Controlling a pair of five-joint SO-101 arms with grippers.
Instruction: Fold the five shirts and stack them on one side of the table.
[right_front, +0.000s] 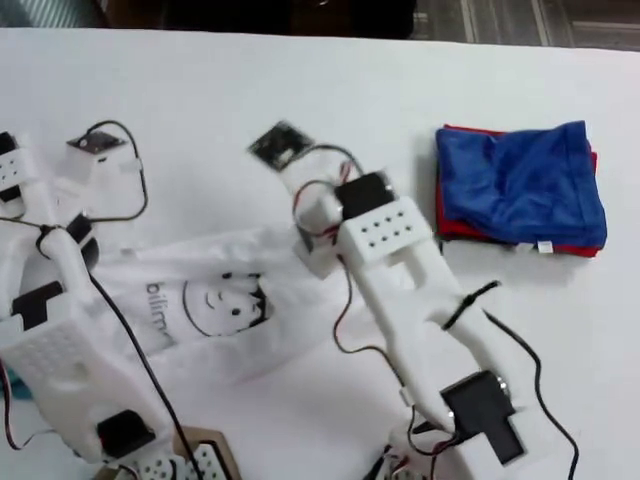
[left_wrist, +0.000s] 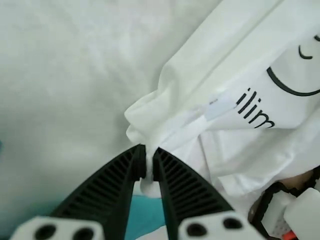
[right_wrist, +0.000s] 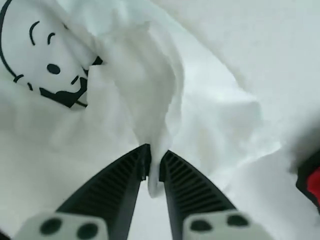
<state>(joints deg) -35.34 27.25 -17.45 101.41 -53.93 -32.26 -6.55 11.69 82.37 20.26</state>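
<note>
A white shirt (right_front: 215, 300) with a black face print lies spread across the middle left of the table. My left gripper (left_wrist: 148, 167) is shut on a bunched edge of this white shirt (left_wrist: 220, 85) beside the printed letters. My right gripper (right_wrist: 154, 172) is shut on a raised fold of the white shirt (right_wrist: 150, 75) next to the printed face. In the high view the right gripper (right_front: 315, 250) sits at the shirt's right edge and the left arm (right_front: 60, 340) stands over its left edge. A folded blue shirt (right_front: 520, 180) lies on a folded red shirt (right_front: 455, 230) at the right side.
The white table (right_front: 200, 90) stretches bare toward the far edge. A bit of teal cloth (left_wrist: 145, 215) lies under my left gripper's fingers. Black and red cables (right_front: 320, 195) loop around the right arm's wrist. A dark floor runs beyond the far table edge.
</note>
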